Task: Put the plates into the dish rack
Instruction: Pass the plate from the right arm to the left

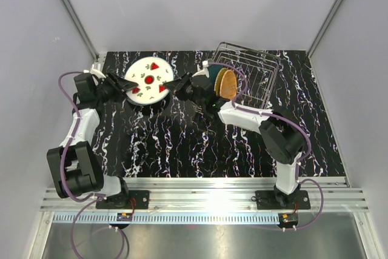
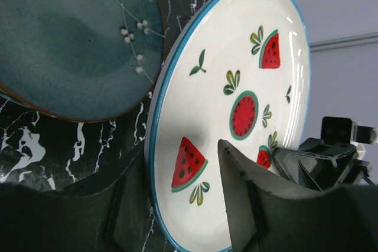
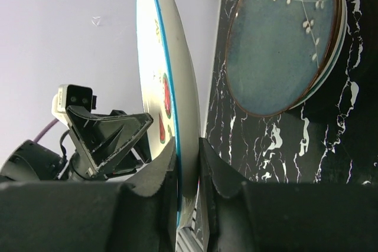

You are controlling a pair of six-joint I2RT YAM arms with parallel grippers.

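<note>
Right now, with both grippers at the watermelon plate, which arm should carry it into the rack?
Right. The right gripper is clamped on the watermelon plate at the rim facing the dish rack, which stands on that arm's side. The left gripper straddles the opposite rim, farther from the rack.

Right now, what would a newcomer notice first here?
A round white ceramic plate with red watermelon slices is at back left between the left gripper and the right gripper, which pinches its rim. At back right, a silver wire dish rack holds an orange-tan plate.
</note>
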